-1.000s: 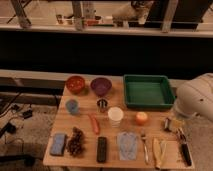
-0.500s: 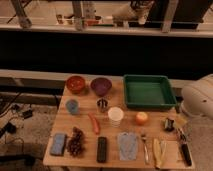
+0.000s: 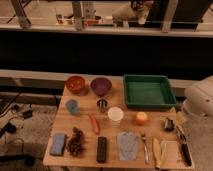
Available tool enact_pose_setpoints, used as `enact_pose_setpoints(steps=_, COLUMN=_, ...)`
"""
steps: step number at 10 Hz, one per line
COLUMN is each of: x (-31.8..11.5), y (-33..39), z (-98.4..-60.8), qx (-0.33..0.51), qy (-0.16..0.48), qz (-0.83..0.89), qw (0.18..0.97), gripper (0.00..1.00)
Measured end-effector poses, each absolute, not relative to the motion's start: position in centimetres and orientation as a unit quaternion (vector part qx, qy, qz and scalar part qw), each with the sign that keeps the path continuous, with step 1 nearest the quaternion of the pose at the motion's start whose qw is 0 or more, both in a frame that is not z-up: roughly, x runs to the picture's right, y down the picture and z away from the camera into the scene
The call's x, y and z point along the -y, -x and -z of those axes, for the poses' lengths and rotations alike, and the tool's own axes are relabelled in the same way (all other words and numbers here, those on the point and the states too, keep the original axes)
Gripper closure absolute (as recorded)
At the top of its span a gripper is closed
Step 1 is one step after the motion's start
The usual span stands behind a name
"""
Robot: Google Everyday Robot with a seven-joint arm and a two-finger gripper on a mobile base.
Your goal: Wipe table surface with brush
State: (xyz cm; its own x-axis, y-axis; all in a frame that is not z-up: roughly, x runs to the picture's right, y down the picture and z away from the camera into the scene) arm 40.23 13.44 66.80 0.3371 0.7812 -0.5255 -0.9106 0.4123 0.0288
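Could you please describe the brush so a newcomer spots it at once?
With the gripper at the right edge of view, find the front right corner of the table surface, in front of the green tray. The brush lies rightmost, black-handled, unlike the silver fork.

Room: warm, dim light, brighter in the strip along the top. Wooden table (image 3: 82,122) sits mid-frame on a grey speckled floor (image 3: 30,142). Black cables (image 3: 15,112) trail across the floor on the left. Behind the table there's a pale low ledge (image 3: 30,77) running the full width, then a wide dark wall band (image 3: 100,55) above it. Top edge: a light rail (image 3: 100,30) with grey metal posts (image 3: 77,12), and lit clutter beyond that's too blurred to identify.
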Motion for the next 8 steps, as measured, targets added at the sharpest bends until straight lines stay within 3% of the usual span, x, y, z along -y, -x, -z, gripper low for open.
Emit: enact_pose_setpoints(steps=8, x=-17.2, y=-41.7, z=-69.4, qx=-0.247, qy=0.151, qz=-0.563, qw=0.774, gripper=0.20)
